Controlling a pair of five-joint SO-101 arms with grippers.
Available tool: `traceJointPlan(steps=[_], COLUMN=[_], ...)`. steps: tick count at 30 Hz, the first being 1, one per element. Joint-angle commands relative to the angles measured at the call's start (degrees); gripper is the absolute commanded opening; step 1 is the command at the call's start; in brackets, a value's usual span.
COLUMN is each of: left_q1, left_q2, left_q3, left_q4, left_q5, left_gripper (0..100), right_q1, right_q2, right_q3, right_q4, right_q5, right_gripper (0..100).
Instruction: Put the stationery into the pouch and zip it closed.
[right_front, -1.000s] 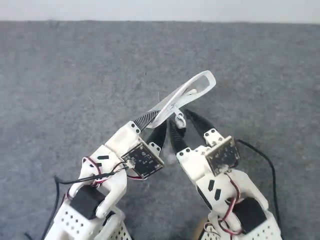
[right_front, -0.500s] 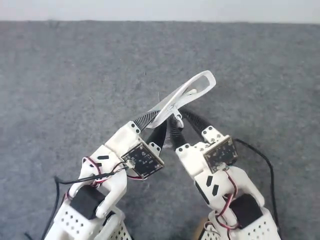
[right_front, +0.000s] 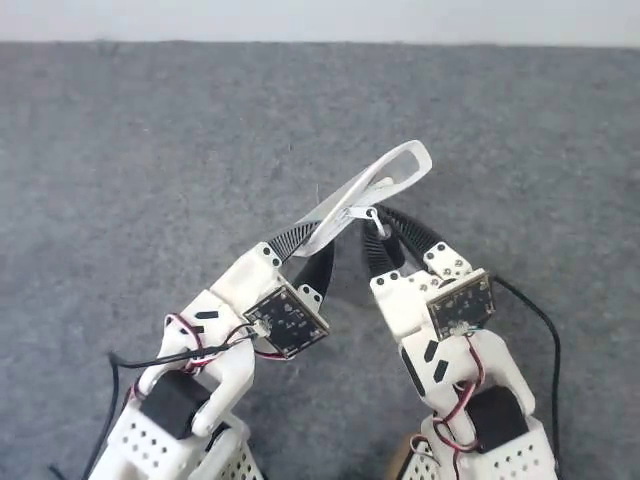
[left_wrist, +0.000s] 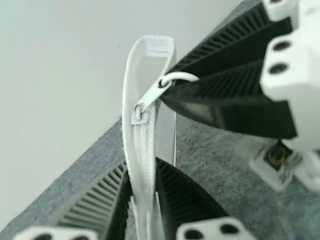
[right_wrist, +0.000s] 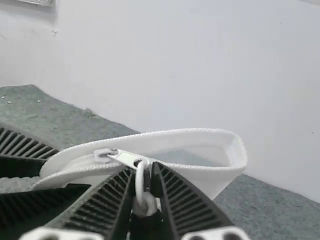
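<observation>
A white, half-clear pouch is held up off the grey mat, its open far end pointing away from the arms. My left gripper is shut on the pouch's near end; in the left wrist view the pouch rises edge-on from between its jaws. My right gripper is shut on the zipper pull. In the right wrist view the pull ring sits pinched between the fingers, with the slider on the pouch's closed stretch. The mouth beyond the slider gapes open.
Grey carpet-like mat covers the table up to a white wall at the far edge. A black cable loops beside the right arm. Both arm bases crowd the near edge.
My right gripper has shifted to the right and a little farther along the pouch, and has closed on the zipper pull. The left arm and the pouch's near end have stayed put.
</observation>
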Motion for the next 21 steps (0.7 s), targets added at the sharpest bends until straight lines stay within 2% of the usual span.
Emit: traceJointPlan(steps=[1,9,16,21], left_q1=[-0.62,-0.62,-0.62,-0.62], left_q2=[-0.88,-0.88,-0.88,-0.88], left_q3=[-0.92,-0.92,-0.92,-0.92], left_q4=[-0.88,-0.88,-0.88,-0.88], left_q5=[0.44,0.44,0.44,0.44], left_gripper=[1,1,1,1], right_q1=[3.38,7.16,12.44,14.46], right_q2=[0.22,8.4,20.53,23.16], right_q3=[-0.35,-2.55,-8.26,-10.37], right_q4=[-2.42,-6.29,-8.75,-8.75], right_q5=[-0.18,-0.26,-6.07,-8.35], right_gripper=[0.6,0.6,0.6,0.6])
